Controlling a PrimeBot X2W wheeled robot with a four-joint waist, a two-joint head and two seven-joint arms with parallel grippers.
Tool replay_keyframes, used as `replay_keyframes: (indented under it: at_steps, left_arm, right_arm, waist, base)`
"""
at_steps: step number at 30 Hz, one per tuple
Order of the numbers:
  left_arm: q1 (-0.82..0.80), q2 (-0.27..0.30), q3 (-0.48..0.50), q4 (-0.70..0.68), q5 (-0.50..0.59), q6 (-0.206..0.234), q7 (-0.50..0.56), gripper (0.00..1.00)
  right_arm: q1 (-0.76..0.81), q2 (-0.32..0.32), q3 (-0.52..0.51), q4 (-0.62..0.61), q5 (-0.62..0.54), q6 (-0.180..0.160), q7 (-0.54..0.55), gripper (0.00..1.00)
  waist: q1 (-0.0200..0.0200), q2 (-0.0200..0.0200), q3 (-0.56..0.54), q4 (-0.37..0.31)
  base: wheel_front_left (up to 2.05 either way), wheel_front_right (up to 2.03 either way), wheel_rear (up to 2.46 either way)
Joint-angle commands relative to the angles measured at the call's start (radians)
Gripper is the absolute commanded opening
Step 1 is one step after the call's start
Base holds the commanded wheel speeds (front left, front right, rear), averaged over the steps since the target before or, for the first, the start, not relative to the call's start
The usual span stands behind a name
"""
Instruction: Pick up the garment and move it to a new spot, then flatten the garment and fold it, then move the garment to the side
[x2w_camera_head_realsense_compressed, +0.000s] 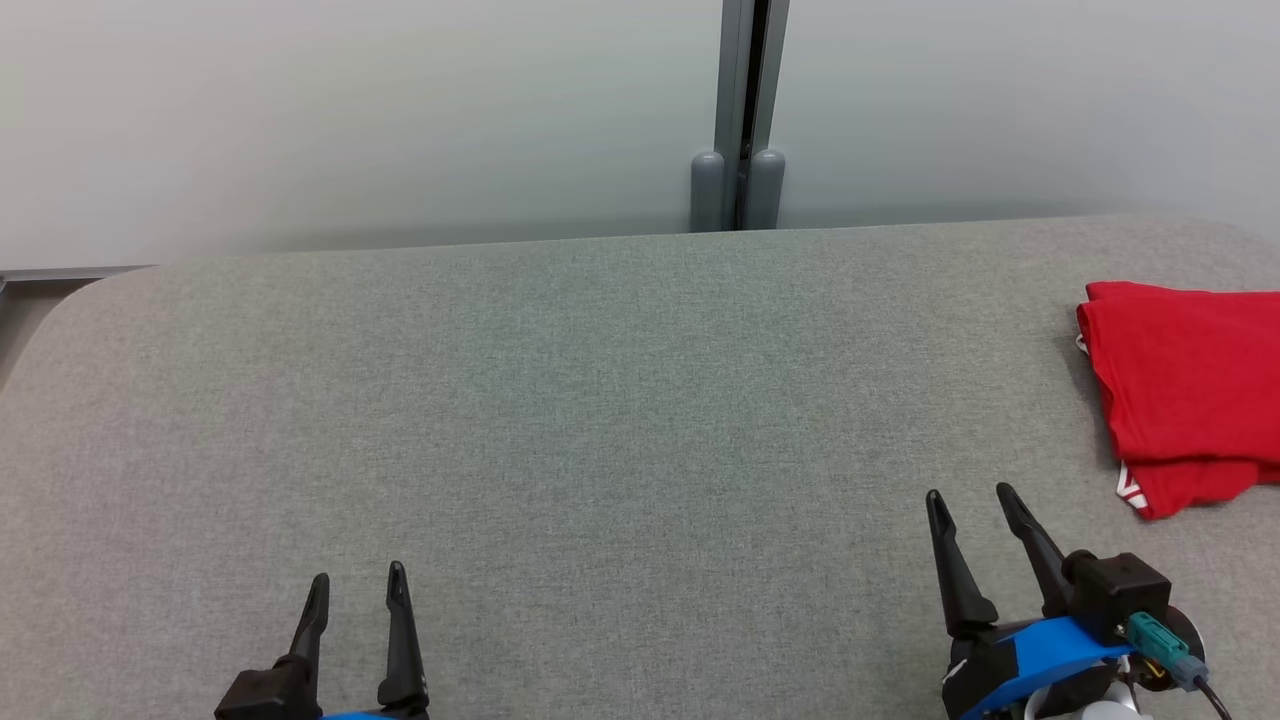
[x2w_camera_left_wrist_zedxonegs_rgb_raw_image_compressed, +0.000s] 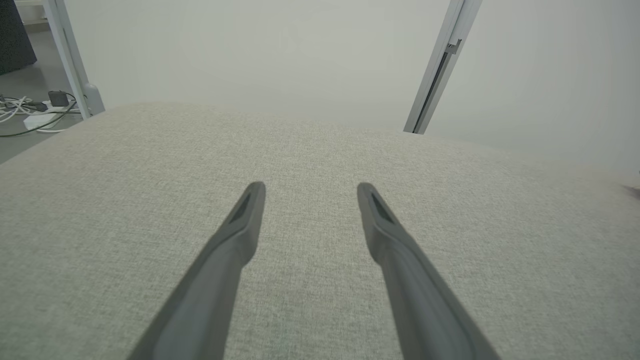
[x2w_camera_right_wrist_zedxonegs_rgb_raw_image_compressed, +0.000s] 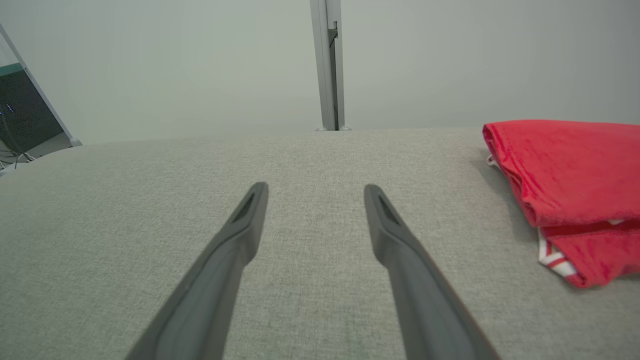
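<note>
Head view: the left tool (x2w_camera_head_realsense_compressed: 358, 572) stands at the lower left with its two dark fingers spread and nothing between them; the right tool (x2w_camera_head_realsense_compressed: 968, 491) stands at the lower right, likewise spread and empty, with its fingers leaning slightly to the left. Both tools sit above the grey fabric-covered counter (x2w_camera_head_realsense_compressed: 600, 400). The garment (x2w_camera_head_realsense_compressed: 1190, 380), red and folded into a stacked rectangle, lies on the counter to the right of the right tool and a little ahead of its fingertips; it is near that tool but apart from it, and well apart from the left tool. A white-striped trim (x2w_camera_head_realsense_compressed: 1128, 487) shows at the garment corner nearest the right tool. Ahead of both tools, beyond the far edge of the counter, a grey post (x2w_camera_head_realsense_compressed: 740, 110) divides a pale wall (x2w_camera_head_realsense_compressed: 350, 110).

Left wrist view: the left tool (x2w_camera_left_wrist_zedxonegs_rgb_raw_image_compressed: 310, 186) shows its jaws wide apart with bare counter (x2w_camera_left_wrist_zedxonegs_rgb_raw_image_compressed: 100, 200) between and around them; no item is gripped. The post (x2w_camera_left_wrist_zedxonegs_rgb_raw_image_compressed: 437, 75) stands ahead and to the right of the tool; cables (x2w_camera_left_wrist_zedxonegs_rgb_raw_image_compressed: 25, 107) lie on the floor ahead and far to its left, past the counter edge.

Right wrist view: the right tool (x2w_camera_right_wrist_zedxonegs_rgb_raw_image_compressed: 315, 186) shows its jaws wide apart over bare counter (x2w_camera_right_wrist_zedxonegs_rgb_raw_image_compressed: 125, 200); no item is gripped. The garment (x2w_camera_right_wrist_zedxonegs_rgb_raw_image_compressed: 570, 170) lies to the right of the right-hand finger (x2w_camera_right_wrist_zedxonegs_rgb_raw_image_compressed: 400, 250), not touching it; its upper layers are folded over a lower layer that carries the trim (x2w_camera_right_wrist_zedxonegs_rgb_raw_image_compressed: 552, 260). The post (x2w_camera_right_wrist_zedxonegs_rgb_raw_image_compressed: 330, 65) stands straight ahead of the tool; a dark panel (x2w_camera_right_wrist_zedxonegs_rgb_raw_image_compressed: 20, 115) shows ahead and far to its left.
</note>
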Motion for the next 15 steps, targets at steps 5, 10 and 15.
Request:
replay_keyframes:
  at_steps: [5, 10, 15]
  left_arm:
    - [-0.006, 0.012, -0.002, -0.001, 0.001, 0.007, -0.001, 1.0]
    - [-0.01, 0.015, -0.009, 0.0, 0.012, 0.019, 0.002, 1.0]
    - [0.006, 0.007, -0.008, 0.028, 0.004, 0.014, 0.006, 0.0]
  right_arm:
    - [0.016, -0.002, 0.006, -0.003, 0.003, 0.0, -0.006, 1.0]
    - [0.015, -0.002, 0.013, -0.006, 0.006, 0.0, -0.006, 1.0]
    - [0.004, 0.001, 0.01, 0.027, 0.008, 0.0, 0.005, 0.0]
  waist:
    - [0.0001, 0.0, 0.004, 0.001]
    - [0.0001, 0.0, 0.006, 0.0]
    - [0.0002, 0.0, 0.007, 0.0]
  base:
    - [0.0, 0.0, 0.0]
    - [0.0, 0.0, 0.0]
    - [0.0, 0.0, 0.0]
